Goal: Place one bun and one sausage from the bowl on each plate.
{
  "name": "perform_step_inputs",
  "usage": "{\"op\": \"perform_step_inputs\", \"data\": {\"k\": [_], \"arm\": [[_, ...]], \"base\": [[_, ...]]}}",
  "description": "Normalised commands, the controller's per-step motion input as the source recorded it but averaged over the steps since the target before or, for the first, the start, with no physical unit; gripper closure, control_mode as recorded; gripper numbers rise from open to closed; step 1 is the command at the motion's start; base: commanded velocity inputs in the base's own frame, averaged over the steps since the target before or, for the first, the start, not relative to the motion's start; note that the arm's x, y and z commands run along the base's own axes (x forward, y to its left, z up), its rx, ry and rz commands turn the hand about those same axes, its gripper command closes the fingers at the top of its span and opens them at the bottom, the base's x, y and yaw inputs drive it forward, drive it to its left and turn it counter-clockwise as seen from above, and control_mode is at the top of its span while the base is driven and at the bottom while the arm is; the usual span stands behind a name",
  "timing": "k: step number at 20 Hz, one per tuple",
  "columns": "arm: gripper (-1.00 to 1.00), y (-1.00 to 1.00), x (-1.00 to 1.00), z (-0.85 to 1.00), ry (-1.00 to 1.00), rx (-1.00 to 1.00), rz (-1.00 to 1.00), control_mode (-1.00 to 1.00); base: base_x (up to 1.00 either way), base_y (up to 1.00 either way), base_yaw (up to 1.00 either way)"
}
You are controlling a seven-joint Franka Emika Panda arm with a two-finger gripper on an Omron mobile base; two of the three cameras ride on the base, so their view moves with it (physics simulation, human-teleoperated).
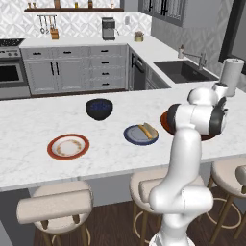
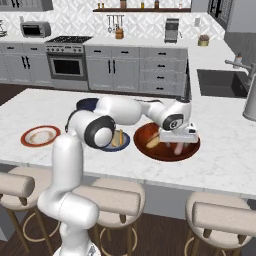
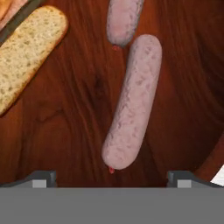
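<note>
A pale pink sausage lies on the bowl floor – reddish-brown, wood-grained – beside a bun. The gripper hovers above, fingers spread, apparently holding nothing.

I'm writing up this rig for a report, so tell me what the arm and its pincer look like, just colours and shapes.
The arm is made of glossy white rounded segments with dark grey to black joint rings, and a black round cap near the wrist. No cables are visible, only small markings. The pincer hangs from a boxy white hand; its two small fingertips are dark grey with pale pads.
</note>
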Motion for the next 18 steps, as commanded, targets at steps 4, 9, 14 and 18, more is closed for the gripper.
{"op": "perform_step_inputs", "data": {"k": [4, 9, 14, 18], "arm": [[-1.0, -0.01, 0.49, -0.31, -0.02, -0.07, 0.0, -1.0], [-1.0, -0.05, 0.43, -0.36, 0.0, -0.08, 0.0, -1.0], [-1.0, -0.13, 0.03, -0.44, 0.0, -0.04, 0.0, -1.0], [-1.0, -0.05, -0.01, -0.09, 0.0, 0.0, -0.01, -1.0]], "base": [[0.0, 0.0, 0.0], [0.0, 0.0, 0.0], [0.0, 0.0, 0.0], [0.0, 0.0, 0.0]]}}
